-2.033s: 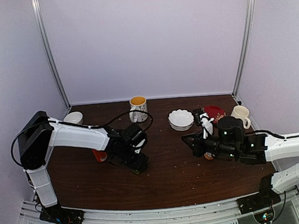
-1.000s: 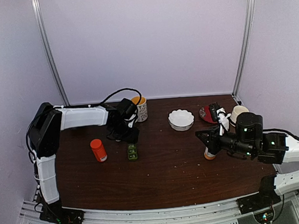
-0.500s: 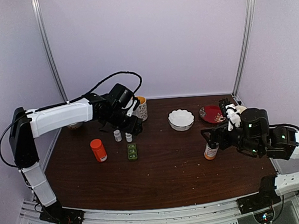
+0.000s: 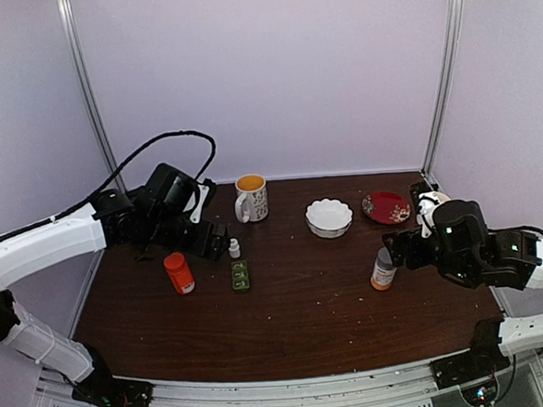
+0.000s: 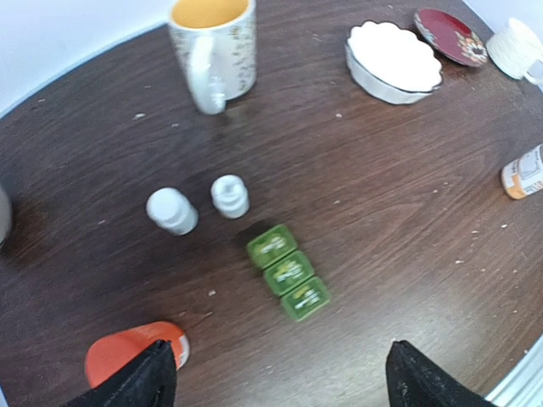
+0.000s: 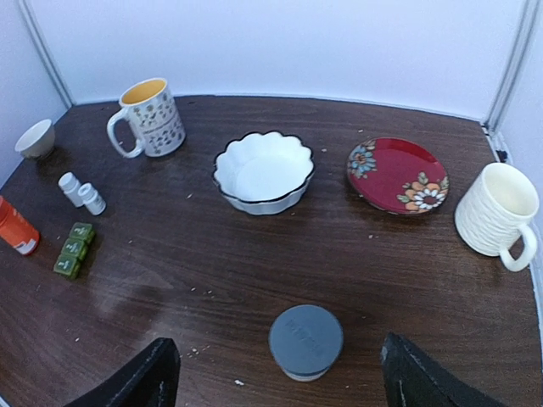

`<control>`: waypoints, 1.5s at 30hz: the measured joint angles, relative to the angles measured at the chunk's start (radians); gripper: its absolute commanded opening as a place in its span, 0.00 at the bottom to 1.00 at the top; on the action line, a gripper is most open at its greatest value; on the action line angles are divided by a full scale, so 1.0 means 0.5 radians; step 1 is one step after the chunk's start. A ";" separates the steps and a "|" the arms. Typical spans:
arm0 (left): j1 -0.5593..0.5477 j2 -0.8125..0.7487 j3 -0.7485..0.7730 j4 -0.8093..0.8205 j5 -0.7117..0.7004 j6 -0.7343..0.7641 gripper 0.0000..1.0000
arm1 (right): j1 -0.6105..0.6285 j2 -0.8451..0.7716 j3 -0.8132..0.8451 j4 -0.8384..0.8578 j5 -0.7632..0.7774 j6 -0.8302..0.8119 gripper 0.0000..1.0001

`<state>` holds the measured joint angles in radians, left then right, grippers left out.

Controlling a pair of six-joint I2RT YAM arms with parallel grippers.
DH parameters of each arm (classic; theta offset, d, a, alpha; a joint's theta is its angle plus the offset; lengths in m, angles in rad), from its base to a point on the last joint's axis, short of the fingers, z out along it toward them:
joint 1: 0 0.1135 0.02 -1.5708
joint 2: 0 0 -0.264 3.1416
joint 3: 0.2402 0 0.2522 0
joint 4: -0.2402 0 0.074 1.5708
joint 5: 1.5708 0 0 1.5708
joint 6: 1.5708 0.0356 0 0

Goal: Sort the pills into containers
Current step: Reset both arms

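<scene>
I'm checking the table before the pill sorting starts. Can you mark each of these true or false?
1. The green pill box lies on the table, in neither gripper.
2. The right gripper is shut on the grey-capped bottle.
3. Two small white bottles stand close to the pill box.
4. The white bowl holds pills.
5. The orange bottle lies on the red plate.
1. True: the green pill box lies free, and the left gripper is open above the table.
2. False: the right gripper is open, and the grey-capped bottle stands free below it.
3. True: the two small white bottles stand just beyond it.
4. False: the white bowl looks empty.
5. False: the orange bottle stands on the table, far from the red plate.
</scene>
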<state>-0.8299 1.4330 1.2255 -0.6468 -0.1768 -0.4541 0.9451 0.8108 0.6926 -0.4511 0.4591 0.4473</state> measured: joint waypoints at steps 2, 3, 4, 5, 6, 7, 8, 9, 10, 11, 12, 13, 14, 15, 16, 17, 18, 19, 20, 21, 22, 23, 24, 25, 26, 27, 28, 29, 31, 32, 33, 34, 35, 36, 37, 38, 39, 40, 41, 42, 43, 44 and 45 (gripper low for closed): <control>0.017 -0.161 -0.141 0.012 -0.063 -0.024 0.93 | -0.063 -0.094 -0.043 0.010 0.038 -0.008 0.85; 0.038 -0.240 -0.201 0.018 -0.082 -0.032 0.93 | -0.106 -0.134 -0.061 0.016 0.056 -0.013 0.86; 0.076 -0.323 -0.259 0.021 -0.096 -0.039 0.94 | -0.160 -0.172 -0.077 0.026 0.069 -0.021 0.87; 0.127 -0.397 -0.307 0.028 -0.105 -0.043 0.95 | -0.223 -0.207 -0.095 0.042 0.079 -0.034 0.89; 0.188 -0.467 -0.352 0.037 -0.111 -0.047 0.95 | -0.302 -0.240 -0.117 0.063 0.086 -0.047 0.90; 0.251 -0.523 -0.387 0.038 -0.120 -0.049 0.96 | -0.382 -0.271 -0.146 0.101 0.098 -0.073 0.90; 0.346 -0.602 -0.441 0.048 -0.137 -0.053 0.97 | -0.439 -0.298 -0.178 0.146 0.113 -0.099 0.90; 0.385 -0.639 -0.465 0.050 -0.150 -0.053 0.98 | -0.496 -0.335 -0.229 0.217 0.136 -0.146 0.90; 0.465 -0.699 -0.513 0.057 -0.186 -0.056 0.97 | -0.533 -0.373 -0.280 0.282 0.155 -0.185 0.90; 0.523 -0.749 -0.558 0.066 -0.222 -0.056 0.97 | -0.563 -0.425 -0.353 0.378 0.170 -0.250 0.90; 0.565 -0.794 -0.599 0.081 -0.255 -0.056 0.98 | -0.588 -0.491 -0.445 0.494 0.180 -0.327 0.90; 0.617 -0.855 -0.670 0.127 -0.294 -0.054 0.97 | -0.607 -0.533 -0.511 0.563 0.188 -0.393 0.91; 0.655 -0.913 -0.734 0.155 -0.340 -0.054 0.98 | -0.632 -0.582 -0.578 0.649 0.192 -0.471 0.91; 0.686 -0.971 -0.799 0.183 -0.391 -0.053 0.98 | -0.660 -0.599 -0.607 0.705 0.196 -0.526 0.91; 0.708 -1.023 -0.865 0.229 -0.444 -0.050 0.97 | -0.698 -0.594 -0.623 0.769 0.196 -0.578 0.90; 0.729 -1.089 -0.952 0.296 -0.515 -0.037 0.98 | -0.745 -0.571 -0.631 0.854 0.194 -0.650 0.88; 0.741 -1.144 -1.027 0.349 -0.578 -0.028 0.98 | -0.784 -0.546 -0.642 0.942 0.194 -0.710 0.86; 0.749 -1.192 -1.100 0.412 -0.641 -0.013 0.98 | -0.827 -0.521 -0.676 1.068 0.192 -0.777 0.83; 0.758 -1.233 -1.170 0.478 -0.697 0.010 0.98 | -0.866 -0.500 -0.736 1.217 0.188 -0.837 0.81; 0.764 -1.267 -1.242 0.571 -0.753 0.043 0.97 | -0.906 -0.482 -0.812 1.360 0.172 -0.893 0.79; 0.774 -1.291 -1.302 0.640 -0.796 0.087 0.98 | -0.945 -0.465 -0.896 1.509 0.142 -0.935 0.79; 0.789 -1.306 -1.359 0.719 -0.832 0.138 0.98 | -1.002 -0.433 -1.016 1.712 0.096 -0.974 0.79; 0.813 -1.312 -1.413 0.802 -0.864 0.195 0.98 | -1.055 -0.389 -1.106 1.847 0.057 -1.005 0.79; 0.840 -1.308 -1.458 0.883 -0.890 0.265 0.97 | -1.123 -0.311 -1.184 1.978 0.012 -1.028 0.80; 0.864 -1.302 -1.499 0.967 -0.911 0.309 0.97 | -1.173 -0.234 -1.219 2.060 -0.027 -1.049 0.80; 0.896 -1.290 -1.547 1.070 -0.934 0.369 0.98 | -1.235 -0.105 -1.235 2.176 -0.063 -1.070 0.81; 0.927 -1.276 -1.584 1.150 -0.950 0.414 0.98 | -1.265 -0.026 -1.237 2.249 -0.082 -1.083 0.81; 0.958 -1.260 -1.613 1.225 -0.958 0.443 0.98 | -1.303 0.075 -1.241 2.374 -0.102 -1.090 0.81; 1.052 -1.218 -1.678 1.400 -0.950 0.533 0.98 | -1.368 0.246 -1.241 2.599 -0.141 -1.089 0.81; 1.103 -1.196 -1.704 1.473 -0.929 0.575 0.97 | -1.411 0.345 -1.241 2.727 -0.169 -1.083 0.81; 1.157 -1.176 -1.732 1.553 -0.887 0.623 0.97 | -1.447 0.429 -1.241 2.827 -0.186 -1.082 0.82; 1.209 -1.156 -1.767 1.643 -0.839 0.668 0.98 | -1.474 0.499 -1.241 2.901 -0.205 -1.083 0.82; 1.255 -1.137 -1.808 1.746 -0.796 0.703 0.98 | -1.496 0.558 -1.241 2.962 -0.224 -1.083 0.82; 1.307 -1.112 -1.869 1.886 -0.742 0.746 0.98 | -1.524 0.614 -1.240 3.020 -0.255 -1.073 0.83; 1.343 -1.080 -1.923 2.004 -0.699 0.790 0.98 | -1.548 0.651 -1.236 3.055 -0.293 -1.059 0.85; 1.368 -1.041 -1.968 2.107 -0.667 0.823 0.97 | -1.571 0.684 -1.227 3.082 -0.336 -1.046 0.86; 1.386 -0.984 -2.009 2.216 -0.635 0.856 0.97 | -1.600 0.746 -1.204 3.123 -0.386 -1.035 0.88; 1.398 -0.909 -2.031 2.314 -0.616 0.886 0.98 | -1.616 0.804 -1.180 3.158 -0.415 -1.026 0.94; 1.405 -0.832 -2.033 2.384 -0.596 0.906 0.98 | -1.630 0.899 -1.144 3.213 -0.453 -1.012 0.95; 1.412 -0.742 -2.026 2.468 -0.576 0.931 0.98 | -1.637 0.993 -1.121 3.286 -0.475 -1.003 0.96; 1.414 -0.648 -2.000 2.525 -0.558 0.953 0.98 | -1.640 1.056 -1.101 3.314 -0.486 -1.000 0.98; 1.418 -0.574 -1.972 2.560 -0.542 0.972 0.98 | -1.643 1.096 -1.079 3.294 -0.504 -0.990 0.99; 1.423 -0.501 -1.936 2.601 -0.522 0.994 0.98 | -1.643 1.102 -1.061 3.265 -0.507 -0.983 1.00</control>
<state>-0.1184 1.1824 0.2577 0.6537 -0.4377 0.0429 0.1234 1.3617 0.1619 1.1816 0.2054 -0.0441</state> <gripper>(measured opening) 0.976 0.969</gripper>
